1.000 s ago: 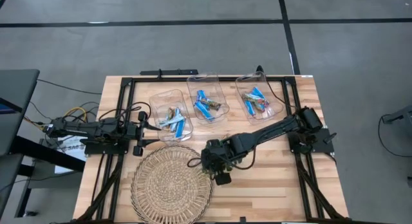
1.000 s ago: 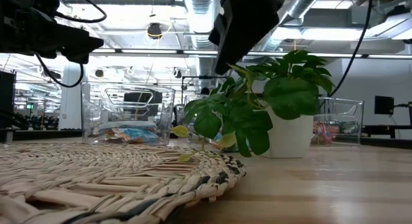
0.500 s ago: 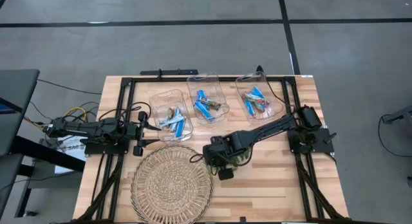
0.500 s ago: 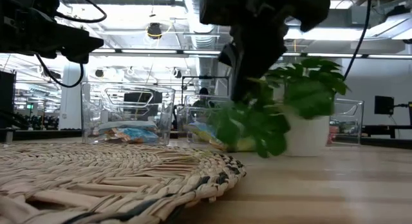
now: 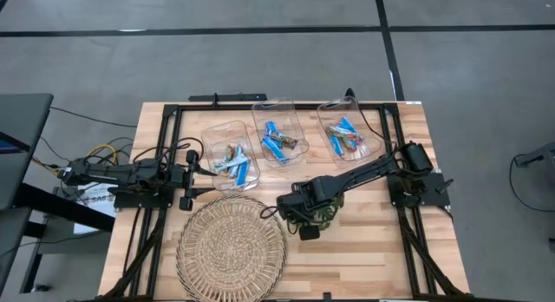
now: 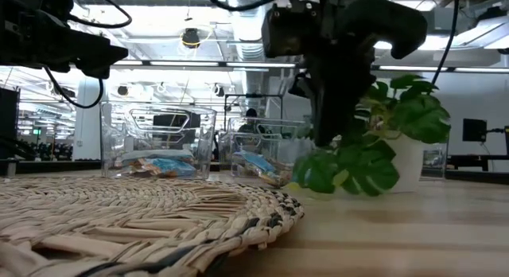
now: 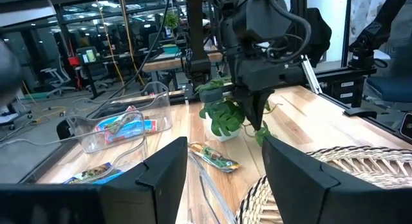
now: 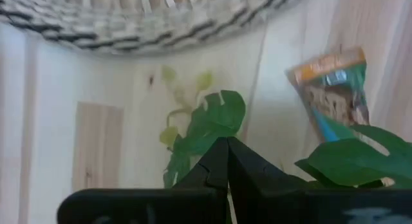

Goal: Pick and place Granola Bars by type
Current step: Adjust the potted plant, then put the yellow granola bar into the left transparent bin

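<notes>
Granola bars, mostly blue, lie in three clear bins (image 5: 230, 154), (image 5: 279, 135), (image 5: 345, 134) along the table's far side. One tan bar with a teal end (image 8: 331, 89) lies loose on the wood and also shows in the left wrist view (image 7: 215, 158). My right gripper (image 5: 305, 219) is shut and empty, pushing against a leafy green plant (image 6: 374, 150) in a white pot (image 6: 409, 161), right of the woven mat (image 5: 231, 246). My left gripper (image 5: 192, 174) hangs open at the table's left side, touching nothing. My right gripper pushes the plant's leaves with its two shut fingers (image 8: 225, 163). It comes from above, pointing down. The white pot stands with its base on the table, and leaves droop on its left side (image 6: 338, 172).
The round woven mat (image 6: 143, 213) fills the near-left middle of the table. A black frame (image 5: 260, 104) borders the table, and both arm bases sit at its sides. Bare wood (image 5: 373, 241) lies on the near right.
My right gripper, shut and pushing the plant, has moved toward the table's right edge, away from the woven mat. The plant and its pot have slid along with it, and the leaves now droop lower on the pot's left side.
</notes>
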`<state>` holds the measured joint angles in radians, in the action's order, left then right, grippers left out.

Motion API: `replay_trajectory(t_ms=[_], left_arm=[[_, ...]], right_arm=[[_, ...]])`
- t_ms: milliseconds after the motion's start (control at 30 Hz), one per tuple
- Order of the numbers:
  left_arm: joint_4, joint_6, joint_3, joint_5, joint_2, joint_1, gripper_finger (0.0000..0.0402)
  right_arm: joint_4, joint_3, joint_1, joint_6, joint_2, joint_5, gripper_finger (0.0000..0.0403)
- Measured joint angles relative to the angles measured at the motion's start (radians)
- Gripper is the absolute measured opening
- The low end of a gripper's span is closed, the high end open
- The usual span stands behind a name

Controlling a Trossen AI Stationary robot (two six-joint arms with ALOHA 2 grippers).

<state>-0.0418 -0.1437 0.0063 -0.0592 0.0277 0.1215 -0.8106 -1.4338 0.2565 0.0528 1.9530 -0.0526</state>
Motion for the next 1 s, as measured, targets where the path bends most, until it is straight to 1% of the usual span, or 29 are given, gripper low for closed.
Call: replay_trajectory(t_ms=[233, 333, 533, 833, 1000], left_arm=[[0.0, 0.01, 0.0, 0.0, 0.0, 0.0, 0.0196], [0.0, 0.002, 0.0, 0.0, 0.0, 0.0, 0.0196], [0.0, 0.008, 0.0, 0.0, 0.0, 0.0, 0.0196], [0.0, 0.006, 0.0, 0.0, 0.0, 0.0, 0.0196], [0.0, 0.01, 0.0, 0.0, 0.0, 0.0, 0.0196]], right_arm=[[-0.069, 0.0, -0.018, 0.008, -0.005, 0.007, 0.0], [-0.113, 0.001, -0.03, 0.02, -0.005, 0.025, 0.0], [-0.134, 0.001, -0.048, 0.029, -0.005, 0.032, 0.0], [0.014, -0.022, -0.05, -0.009, -0.005, 0.031, 0.0001], [0.054, -0.053, -0.05, -0.086, -0.005, 0.031, 0.0004]])
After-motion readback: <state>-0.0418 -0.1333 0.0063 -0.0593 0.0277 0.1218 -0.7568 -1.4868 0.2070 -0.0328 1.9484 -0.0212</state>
